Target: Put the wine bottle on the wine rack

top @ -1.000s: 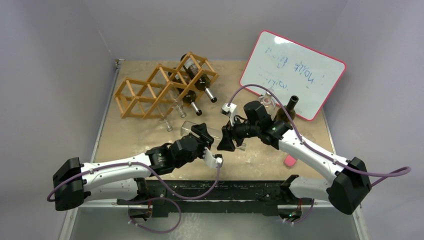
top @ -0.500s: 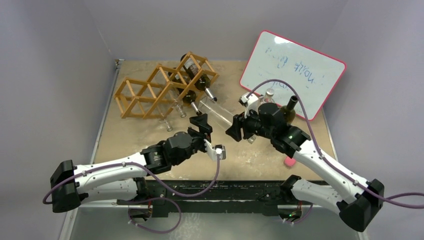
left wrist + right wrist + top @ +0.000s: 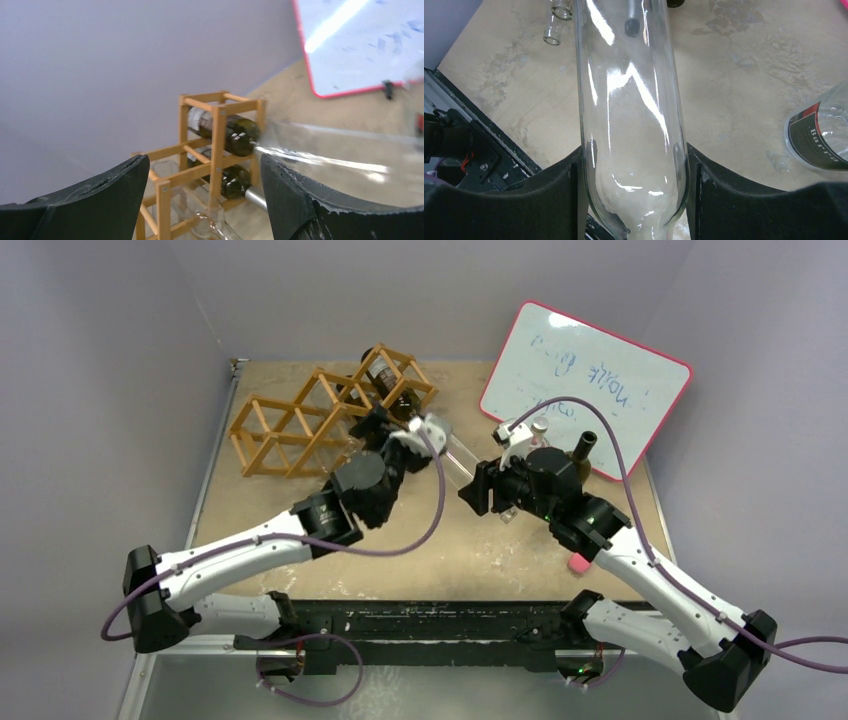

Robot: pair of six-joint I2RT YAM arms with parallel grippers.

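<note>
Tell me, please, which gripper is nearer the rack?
Left. The left gripper hangs open at the rack's right end; the right gripper, holding the clear bottle, is farther right.

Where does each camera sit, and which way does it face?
Top external: above and behind the arm bases, looking down on the table; left arm and right arm show.
Left wrist: on the left arm, facing the wine rack and whiteboard; its open jaws show.
Right wrist: on the right arm, looking down at the clear glass bottle held between its jaws.
Shared: top and left wrist both show the rack.

Left end effector [image 3: 202,167] spread, right [image 3: 634,165] clamped
</note>
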